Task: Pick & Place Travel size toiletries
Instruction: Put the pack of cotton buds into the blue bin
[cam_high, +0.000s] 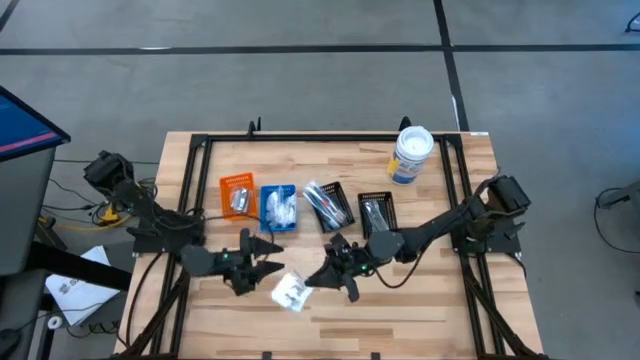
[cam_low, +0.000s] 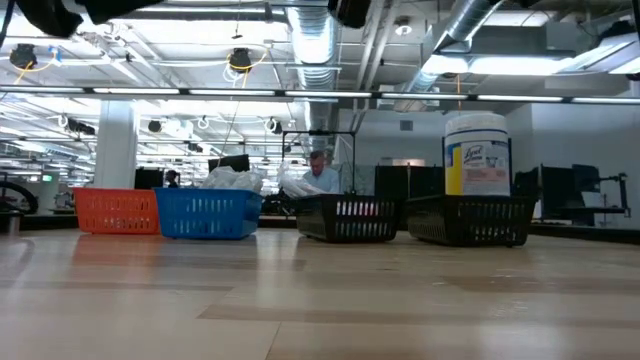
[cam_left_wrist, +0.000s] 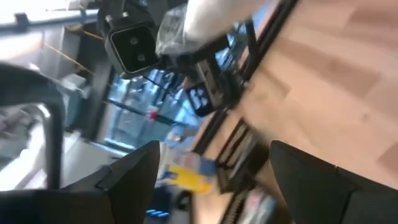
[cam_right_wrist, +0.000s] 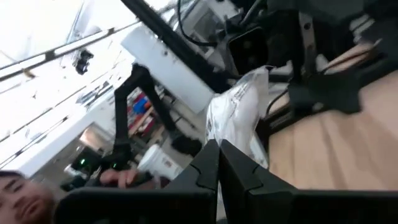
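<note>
The right gripper (cam_high: 318, 277) is pinching the white crinkly packet (cam_high: 291, 291) by one edge (fingers fully closed). The left gripper (cam_high: 270, 252) is gaping wide, empty. The packet is looking light, limp and slippery.

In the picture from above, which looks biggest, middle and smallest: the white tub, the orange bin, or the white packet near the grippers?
1. White tub
2. Orange bin, only slightly smaller, so unsure
3. White packet

Wooden table (cam_high: 420, 300), white tub (cam_high: 411, 155), 4 small bins (cam_high: 308, 203)
</note>
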